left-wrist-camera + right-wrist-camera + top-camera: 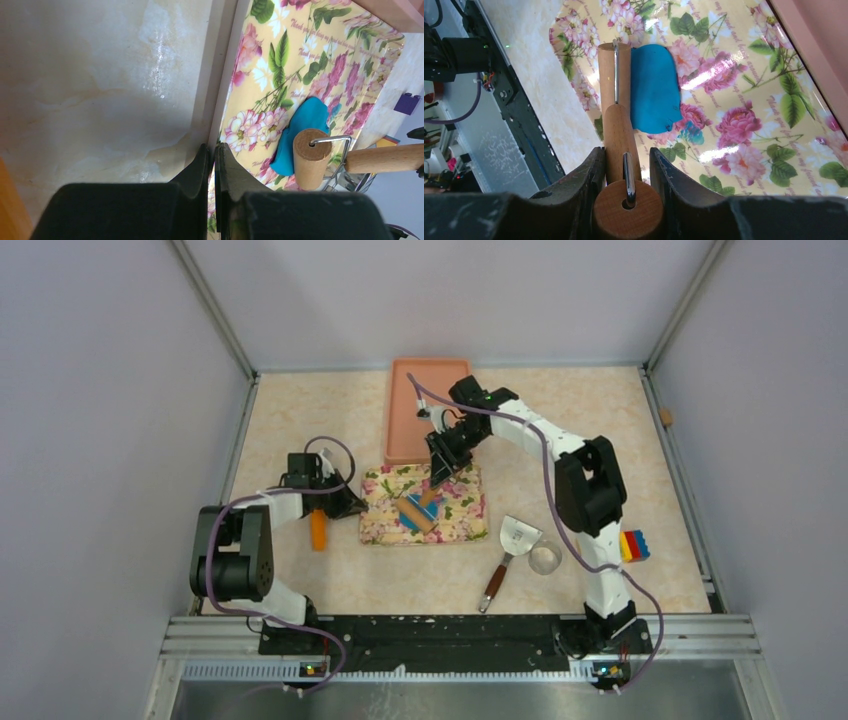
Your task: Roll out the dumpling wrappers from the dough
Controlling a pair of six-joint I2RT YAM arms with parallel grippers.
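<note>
The blue dough [654, 90] is a flattened oblong sheet on the floral mat [749, 100]. It also shows in the top view [408, 510] and the left wrist view [300, 125]. My right gripper [624, 155] is shut on the handle of the wooden roller [608, 75], whose barrel lies across the dough. My left gripper [214, 150] is shut on the mat's left edge [225, 115], as the top view [352, 505] also shows. No round dumpling wrapper is in view.
A pink tray [400, 420] lies behind the mat. A metal scraper [515, 538] and ring cutter [545, 558] lie right of the mat. A yellow-red-blue toy brick [633, 545] sits by the right arm. An orange object [318, 530] lies beside the left arm.
</note>
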